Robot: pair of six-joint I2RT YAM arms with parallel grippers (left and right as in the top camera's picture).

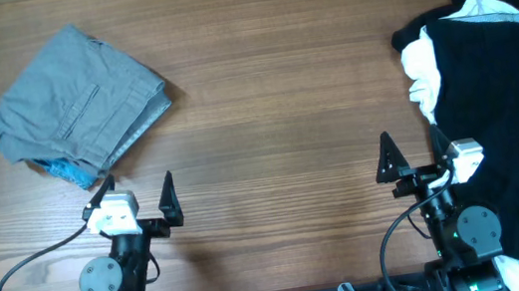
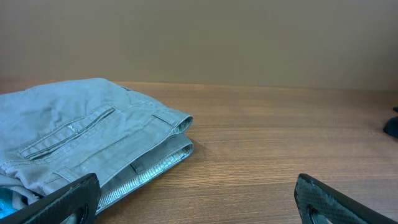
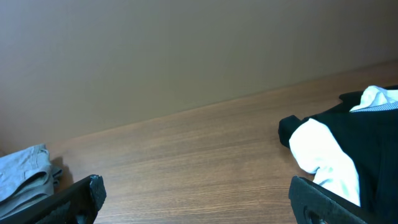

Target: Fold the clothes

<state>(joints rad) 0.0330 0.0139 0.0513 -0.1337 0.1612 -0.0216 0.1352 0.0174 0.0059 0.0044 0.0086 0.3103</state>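
Near table edge, left gripper (image 1: 140, 183): fingers stand wide apart with nothing between them, just short of the near corner of the grey shorts (image 1: 78, 99).
Near table edge, right gripper (image 1: 410, 142): fingers are equally wide and empty, just beside the left edge of the black garment (image 1: 506, 113).
Grey shorts: they lie at the far left of the table (image 1: 272, 84), doubled into a compact packet, well apart from the other pile.
Light-blue piece (image 1: 67, 171): it peeks out from under the near edge of the shorts.
Right-hand pile: the black garment lies loose and spread, with a white piece (image 1: 421, 74) bunched at its left edge.
Step in hand: this looks like a pause between garments, with the shorts apparently done and the pile not yet begun.
Next move: it probably calls for the right arm to pinch a single layer at the edge of the pile and drag it onto bare wood. The left arm would then come across to help flatten it.
Overhead view alone: it shows both arms, both heaps and the bare wood between them.
Left wrist view alone: it shows the stacked layers of the shorts (image 2: 81, 143), a stitched pocket and the woven inner edge.
Right wrist view alone: it shows the white piece (image 3: 323, 155) as a rounded lump against the black (image 3: 373, 134).
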